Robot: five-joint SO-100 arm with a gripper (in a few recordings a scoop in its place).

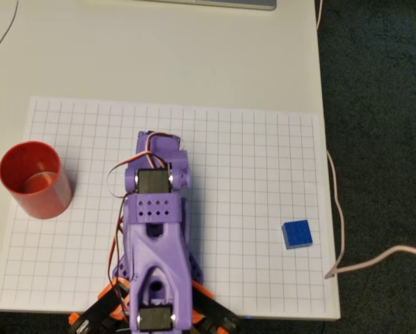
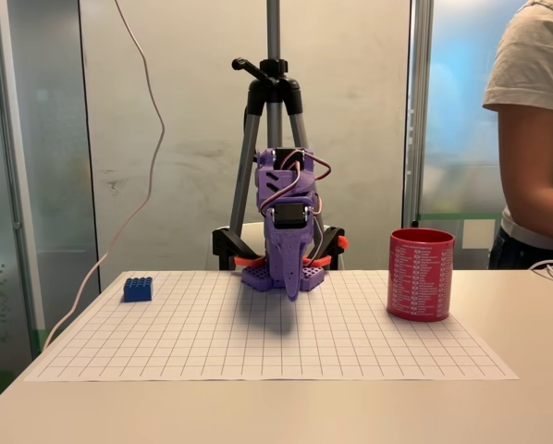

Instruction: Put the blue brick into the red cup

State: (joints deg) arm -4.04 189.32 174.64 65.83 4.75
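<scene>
— How far is the task advanced?
— Nothing is done: the blue brick (image 1: 297, 234) is seen on the gridded sheet (image 1: 264, 139), well apart from the red cup (image 1: 34, 179), and is yet to be grasped and carried over.
— And the cup?
— No brick is seen inside. The hand (image 2: 292, 289) is pointed down, gripping nothing; it is shut.
</scene>
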